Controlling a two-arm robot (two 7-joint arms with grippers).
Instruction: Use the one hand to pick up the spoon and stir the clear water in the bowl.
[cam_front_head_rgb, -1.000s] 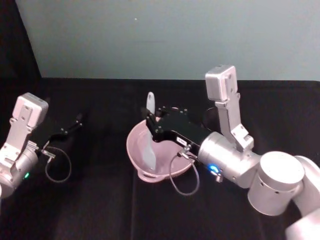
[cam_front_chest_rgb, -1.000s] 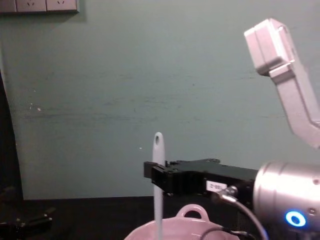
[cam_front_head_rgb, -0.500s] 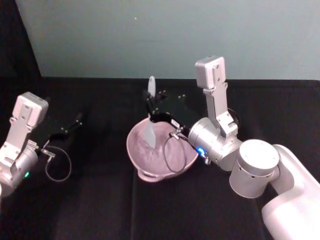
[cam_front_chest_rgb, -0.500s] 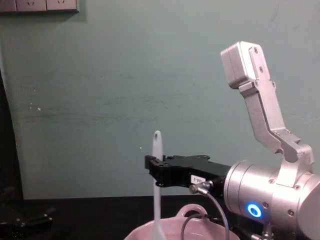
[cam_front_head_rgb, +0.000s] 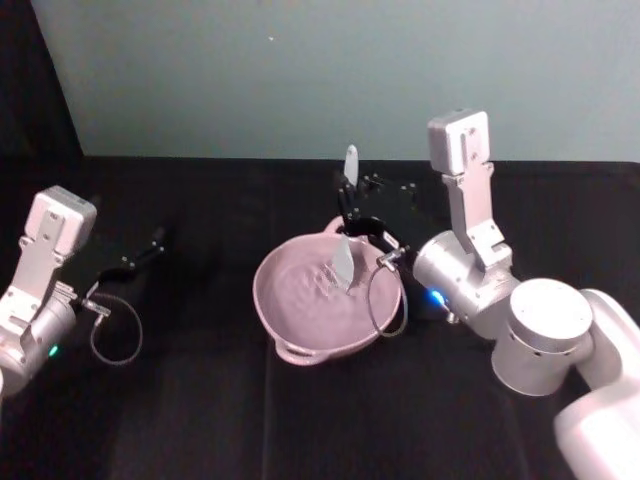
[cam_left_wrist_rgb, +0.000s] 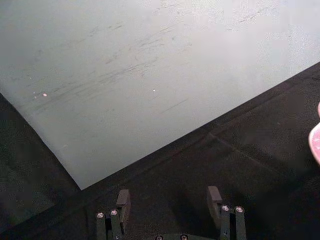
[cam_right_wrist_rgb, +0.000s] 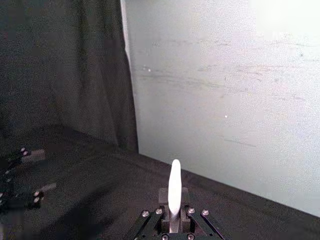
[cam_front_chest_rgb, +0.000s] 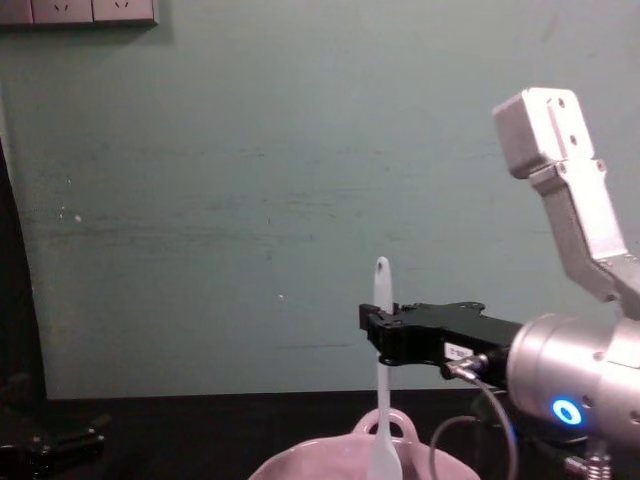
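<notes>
Black two-finger right gripper (cam_front_head_rgb: 346, 216), on a silver-grey arm with a blue light ring, is over the far right part of the bowl, fingers clamped on the handle of a long slim white plastic spoon (cam_front_head_rgb: 344, 262). The spoon is near upright. Its handle end, with a small hole, sticks up above the fingers. Its scoop end reaches down inside the pale pink ceramic bowl (cam_front_head_rgb: 275, 310), toward the right side. From the chest camera, the spoon (cam_front_chest_rgb: 380, 290) passes through the gripper (cam_front_chest_rgb: 383, 335) and drops below the bowl's rim (cam_front_chest_rgb: 300, 465).

Clear water (cam_front_head_rgb: 305, 285): barely visible, with faint ripples on the surface. A loop handle sits on the near rim. The bowl stands mid-table on black cloth (cam_front_head_rgb: 200, 410).

Right wrist view: the white handle is pinched between the two fingers (cam_right_wrist_rgb: 171, 220).

Left gripper (cam_front_head_rgb: 152, 243) is parked low at the left, well apart from the bowl, its fingers spread apart (cam_left_wrist_rgb: 169, 200) with nothing between them.
</notes>
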